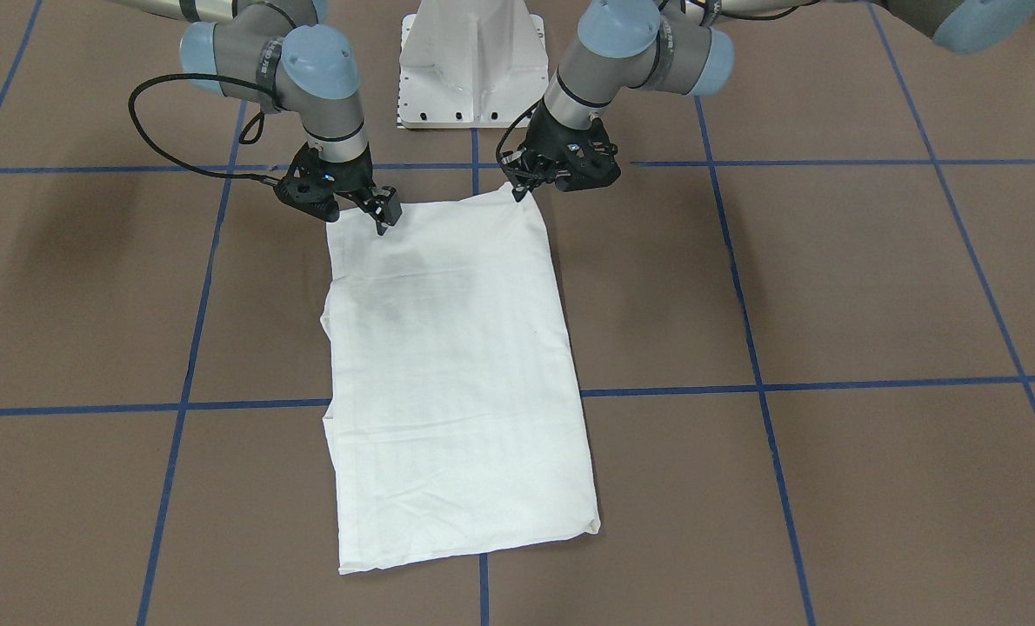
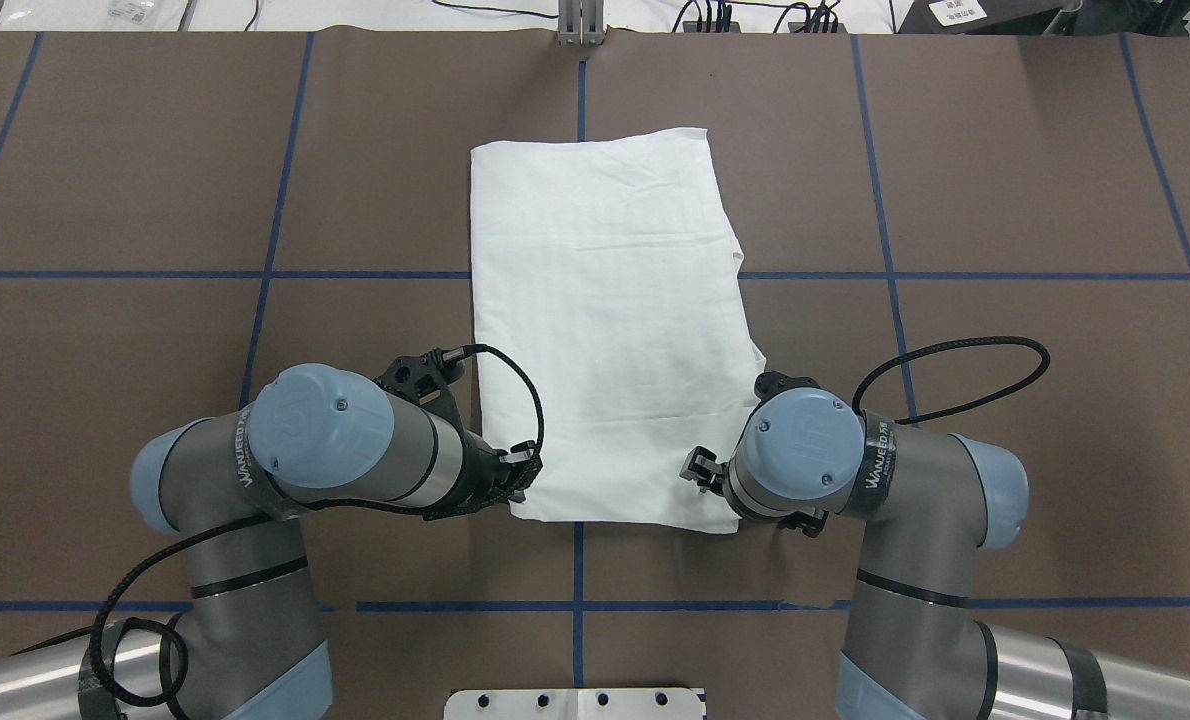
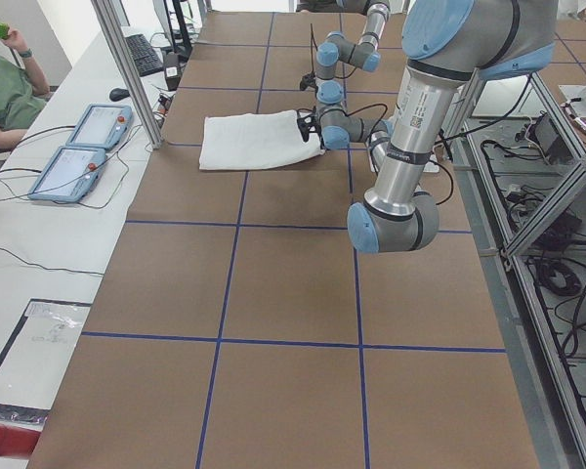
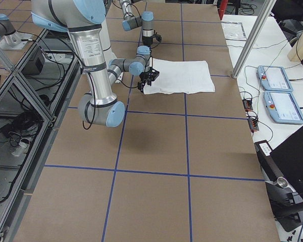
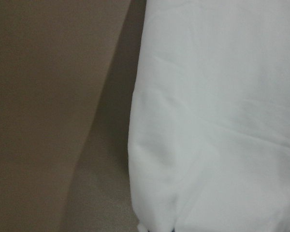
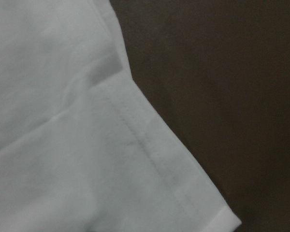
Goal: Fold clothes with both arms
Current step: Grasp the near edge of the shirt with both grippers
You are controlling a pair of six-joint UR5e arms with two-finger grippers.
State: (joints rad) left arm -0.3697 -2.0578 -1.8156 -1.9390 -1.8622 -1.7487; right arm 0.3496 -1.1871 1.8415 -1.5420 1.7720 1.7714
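**Folded white T-shirt with both pincers at its near corners**

We take 12 o'clock as pointing away from the robot, as in the overhead view. The white T-shirt (image 2: 605,300) lies flat in the middle of the brown table (image 2: 1005,180), folded into a long rectangle. Its long axis runs from 12 to 6 o'clock, along the centre line of blue tape (image 2: 577,565). The 9 o'clock long edge is straight. The 3 o'clock edge steps outward partway down, where layers overlap. We cannot tell which end holds the neck.

Wide brown surface stretches at 3 and 9 o'clock, and a narrower strip lies at 12 o'clock. At 6 o'clock the white pedestal base (image 1: 472,61) stands near the short edge.

The left pincer (image 1: 518,186) grips the 7 o'clock corner, which peaks up slightly. The right pincer (image 1: 383,222) points down onto the cloth just inside the 5 o'clock corner. We cannot tell whether it pinches the fabric.
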